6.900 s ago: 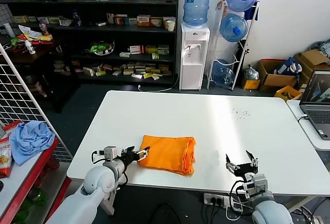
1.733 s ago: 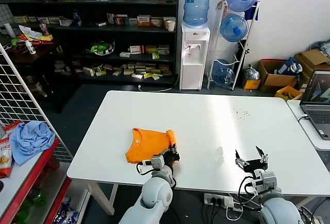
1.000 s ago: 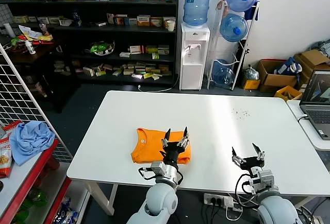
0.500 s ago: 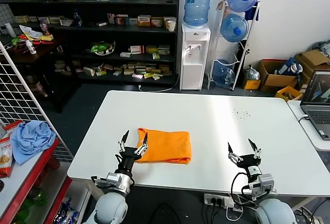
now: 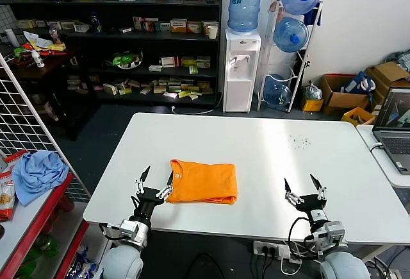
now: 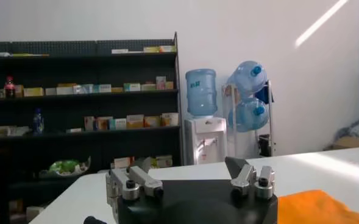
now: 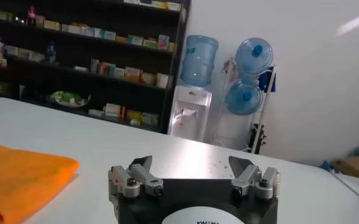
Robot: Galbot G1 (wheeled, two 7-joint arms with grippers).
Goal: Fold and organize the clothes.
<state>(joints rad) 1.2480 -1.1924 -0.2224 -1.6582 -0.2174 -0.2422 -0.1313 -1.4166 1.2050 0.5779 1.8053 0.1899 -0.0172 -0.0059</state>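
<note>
The orange T-shirt (image 5: 204, 181) lies folded into a compact rectangle on the white table (image 5: 275, 144), near the front edge and left of centre. Its collar edge faces left. My left gripper (image 5: 158, 177) is open and empty just left of the shirt, one fingertip close to its left edge. In the left wrist view the gripper (image 6: 191, 173) points across the table with the shirt (image 6: 316, 207) beside it. My right gripper (image 5: 300, 185) is open and empty near the front edge, well right of the shirt. The right wrist view shows that gripper (image 7: 194, 169) and the shirt (image 7: 21, 179) off to one side.
A laptop (image 5: 394, 125) sits on a second table at the right. A light blue cloth (image 5: 35, 171) lies on a red rack at the left, beside a wire grid panel. Shelves, a water dispenser (image 5: 242, 67) and bottles stand behind the table.
The left gripper has risen and turned at the shirt's left side. The right gripper has stayed near the front right.
</note>
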